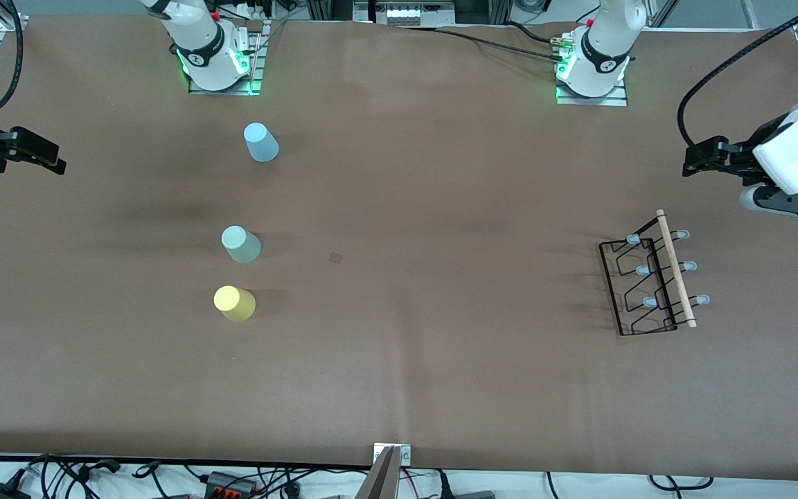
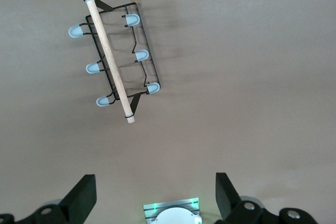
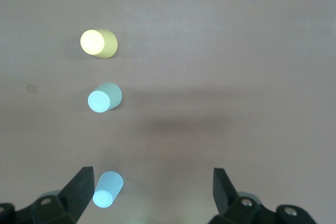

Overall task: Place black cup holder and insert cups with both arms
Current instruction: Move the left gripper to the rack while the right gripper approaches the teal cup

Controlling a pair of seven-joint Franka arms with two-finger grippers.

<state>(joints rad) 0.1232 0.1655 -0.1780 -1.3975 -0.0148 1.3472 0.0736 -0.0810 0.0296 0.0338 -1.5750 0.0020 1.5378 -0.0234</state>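
Observation:
The black cup holder [image 1: 652, 274] stands on the table toward the left arm's end, its wooden rod handle on top and pale-blue pegs to both sides; it also shows in the left wrist view [image 2: 113, 56]. Three cups stand upside down toward the right arm's end: light blue [image 1: 260, 142], mint green [image 1: 240, 244] and yellow [image 1: 234, 303], the yellow one nearest the front camera. The right wrist view shows them too: yellow [image 3: 98, 43], mint green [image 3: 104, 97], light blue [image 3: 107, 189]. My left gripper [image 1: 695, 158] [image 2: 155, 192] hangs open and empty above the table beside the holder. My right gripper [image 1: 52, 158] [image 3: 152, 190] hangs open and empty.
The brown table cover [image 1: 399, 208] runs edge to edge. The arm bases [image 1: 219, 62] [image 1: 593, 66] stand along the table's edge farthest from the front camera. Cables lie along the edge nearest the front camera. A small dark mark [image 1: 336, 257] sits mid-table.

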